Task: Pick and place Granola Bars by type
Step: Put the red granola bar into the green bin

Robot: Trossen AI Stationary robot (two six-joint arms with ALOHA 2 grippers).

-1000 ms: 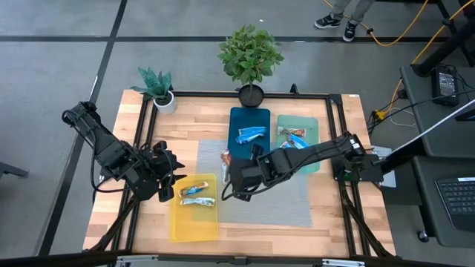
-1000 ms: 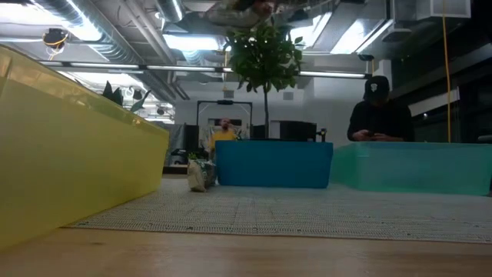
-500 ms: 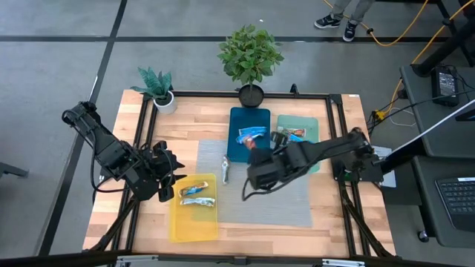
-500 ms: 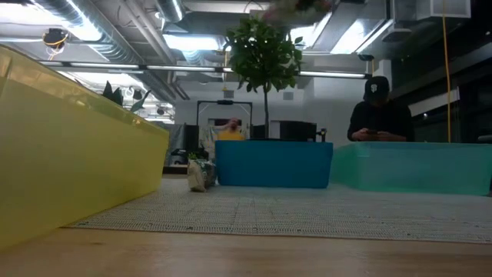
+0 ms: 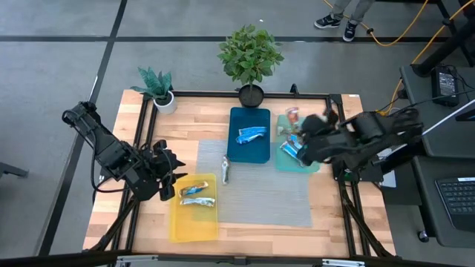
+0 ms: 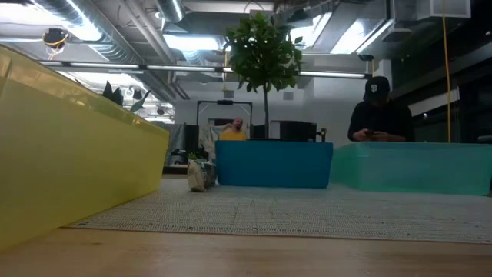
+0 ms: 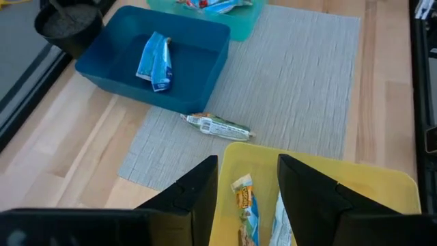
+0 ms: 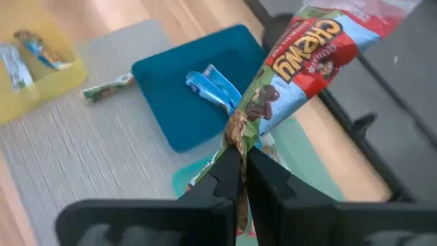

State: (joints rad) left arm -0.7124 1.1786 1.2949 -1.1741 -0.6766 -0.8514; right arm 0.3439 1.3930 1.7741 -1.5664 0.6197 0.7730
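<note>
We hold the red granola bar (image 8: pixel 300 58) pinched in the right end effector (image 8: pixel 239 179) above the teal tray (image 5: pixel 315 165) at center right, because that type collects there, while the left end effector (image 7: pixel 247 179) waits open over the yellow tray (image 7: pixel 403 189).

Light wooden slatted table (image 5: pixel 193 119): grey woven mat (image 5: pixel 263 196), two potted plants (image 5: pixel 251 55) (image 5: pixel 157 87), loose green-white wrapped bar (image 5: pixel 225 169) on mat.

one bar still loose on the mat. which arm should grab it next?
Left, probably. The left gripper is open and empty by the yellow tray, with the loose bar on the mat just ahead. The right gripper is shut on a red Chewy bar above the teal tray.
</note>
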